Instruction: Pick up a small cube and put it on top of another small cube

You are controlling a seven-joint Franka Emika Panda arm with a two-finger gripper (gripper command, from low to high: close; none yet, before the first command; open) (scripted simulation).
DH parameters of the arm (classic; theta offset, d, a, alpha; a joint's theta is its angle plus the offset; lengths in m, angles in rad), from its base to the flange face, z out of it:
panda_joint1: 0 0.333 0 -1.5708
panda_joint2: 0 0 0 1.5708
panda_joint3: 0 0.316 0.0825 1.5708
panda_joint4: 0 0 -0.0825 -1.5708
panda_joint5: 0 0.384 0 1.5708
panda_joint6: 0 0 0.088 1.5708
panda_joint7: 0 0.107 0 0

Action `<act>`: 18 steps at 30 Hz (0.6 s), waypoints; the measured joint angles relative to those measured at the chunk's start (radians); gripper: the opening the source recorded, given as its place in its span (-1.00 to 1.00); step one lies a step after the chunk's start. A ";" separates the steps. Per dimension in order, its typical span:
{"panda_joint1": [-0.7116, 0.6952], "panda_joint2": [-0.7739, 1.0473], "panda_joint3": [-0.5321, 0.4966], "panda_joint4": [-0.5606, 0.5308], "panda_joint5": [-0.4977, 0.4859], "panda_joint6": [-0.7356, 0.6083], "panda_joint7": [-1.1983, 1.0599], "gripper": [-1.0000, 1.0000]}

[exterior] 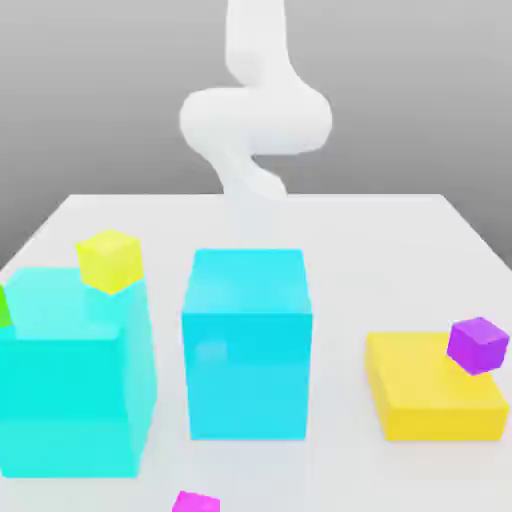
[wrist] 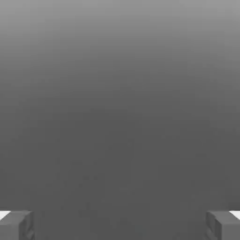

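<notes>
The small cube (exterior: 195,502) is tiny and bright magenta. It lies on the white table at the near edge, in front of the middle cyan block, and is partly cut off by the picture's edge. Another small cube (exterior: 478,344), violet-purple, sits at the far right corner of a flat yellow block (exterior: 430,400) on the exterior view's right. My white arm (exterior: 255,115) rises at the back centre, far from both cubes. In the hand view my gripper (wrist: 120,227) is open, its grey fingertips (wrist: 16,225) wide apart with nothing between them.
A tall cyan block (exterior: 247,345) stands in the middle of the table (exterior: 370,240). A larger cyan block (exterior: 70,380) stands on the exterior view's left, with a small yellow cube (exterior: 109,260) at its far top corner. A green sliver (exterior: 4,305) shows at the left edge.
</notes>
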 joint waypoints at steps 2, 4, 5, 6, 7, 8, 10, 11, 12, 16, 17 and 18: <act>-0.004 0.077 -0.004 0.001 0.003 0.024 0.005 0.00; -0.009 0.151 -0.007 0.001 0.007 0.046 0.010 0.00; -0.010 0.187 -0.010 0.002 0.008 0.057 0.012 0.00; -0.012 0.224 -0.012 0.002 0.010 0.068 0.015 0.00; -0.014 0.260 -0.013 0.002 0.012 0.079 0.017 0.00; -0.016 0.296 -0.015 0.003 0.013 0.090 0.019 0.00; -0.021 0.369 -0.018 0.003 0.017 0.112 0.024 0.00; -0.022 0.405 -0.021 0.004 0.018 0.123 0.026 0.00; -0.023 0.441 -0.023 0.004 0.019 0.134 0.029 0.00; -0.030 0.586 -0.031 0.005 0.025 0.178 0.039 0.00; -0.033 0.622 -0.033 0.006 0.026 0.189 0.042 0.00; -0.036 0.659 -0.035 0.006 0.028 0.200 0.044 0.00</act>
